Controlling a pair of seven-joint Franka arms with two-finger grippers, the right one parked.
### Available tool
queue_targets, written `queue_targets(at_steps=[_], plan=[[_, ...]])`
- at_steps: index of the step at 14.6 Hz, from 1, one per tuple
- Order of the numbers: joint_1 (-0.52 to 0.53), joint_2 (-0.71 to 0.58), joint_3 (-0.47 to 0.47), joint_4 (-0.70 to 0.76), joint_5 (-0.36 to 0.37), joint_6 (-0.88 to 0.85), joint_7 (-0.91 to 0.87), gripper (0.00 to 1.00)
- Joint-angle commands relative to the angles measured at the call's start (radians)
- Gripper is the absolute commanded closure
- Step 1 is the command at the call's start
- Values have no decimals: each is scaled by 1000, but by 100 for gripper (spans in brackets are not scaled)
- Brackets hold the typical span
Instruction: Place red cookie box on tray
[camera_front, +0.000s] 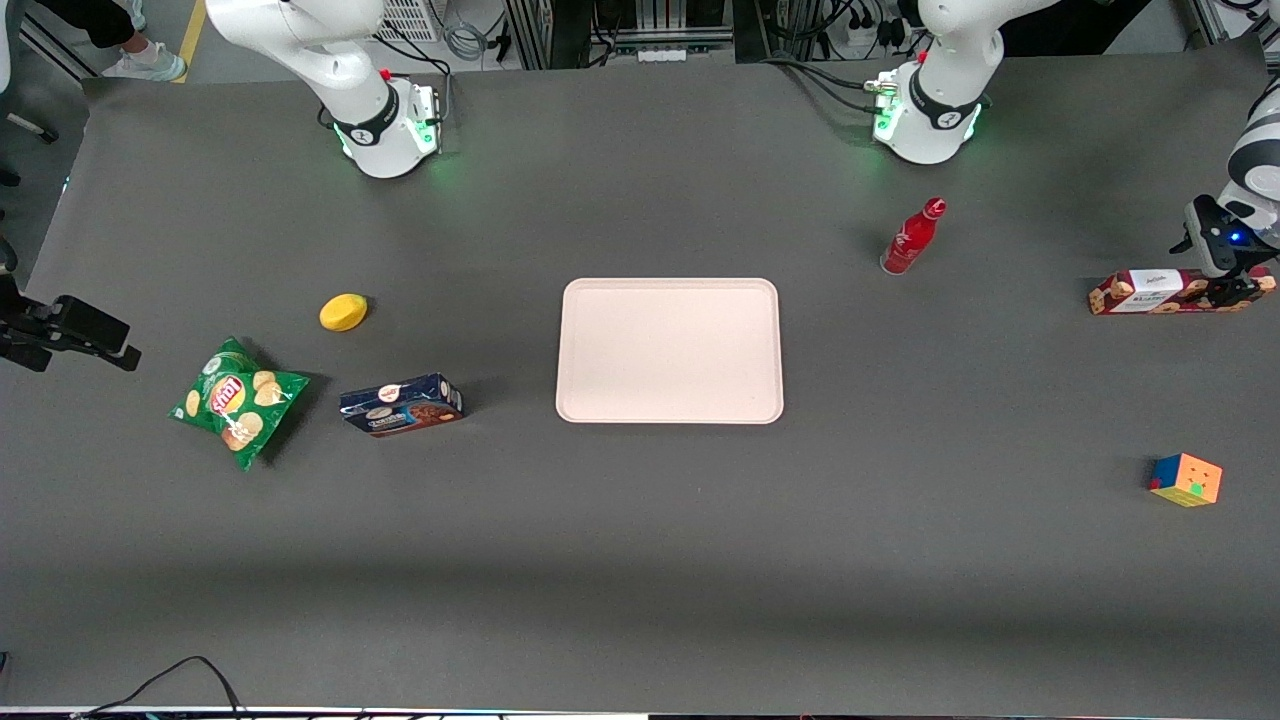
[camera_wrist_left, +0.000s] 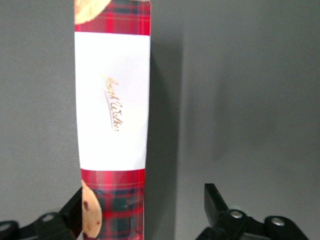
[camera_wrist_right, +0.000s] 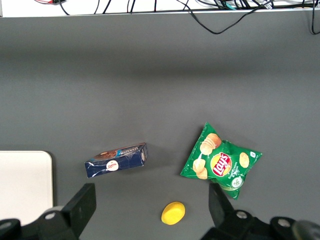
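Ok, sweep from parked arm's end of the table to mine:

- Green chips bag, "Lay's" logo readable.
- Yellow lemon-looking thing, farther from front cam than the bag.
- Dark blue cookie box. Print too small to read, not my target.
- Tray mid-table.
- Red bottle upright. White script on it, can't read.
- Red cookie box lying flat on the table at my end, well apart from tray, not placed yet.
- Colour cube, nearer front cam than the box.

My gripper is down over the box end nearest the table edge. Wrist cam: fingers spread wide, straddling the carton. One finger is right at the box edge, the other has clear gap. Nothing clamped.

Label: white panel w/ gold script, can't make it out. Tartan + cookie pics at the ends.

Handling est.: thin cardboard, prob light, will dent if squeezed hard. Long + slim, so an end grab will likely sag or swing. I'd pinch across the narrow width nearer the middle, moderate force.
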Motion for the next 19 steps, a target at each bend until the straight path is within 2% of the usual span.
queue_targets(at_steps=[1,2,3,4,9,14,17,19], plan=[[4,1,-1,-2,-24,25,31,38],[4,-2,1,-1,-24,26,31,59],[3,-4,-1,2,-24,26,31,75],[1,-4,-2,10,-25,28,30,82],[-13,-17,-25,122,-27,-19,-21,84],[-14,-88,-101,370,-14,-265,-181,83],[-17,-82,-108,550,-7,-436,-252,83],[-17,-82,-108,614,-4,-504,-291,83]])
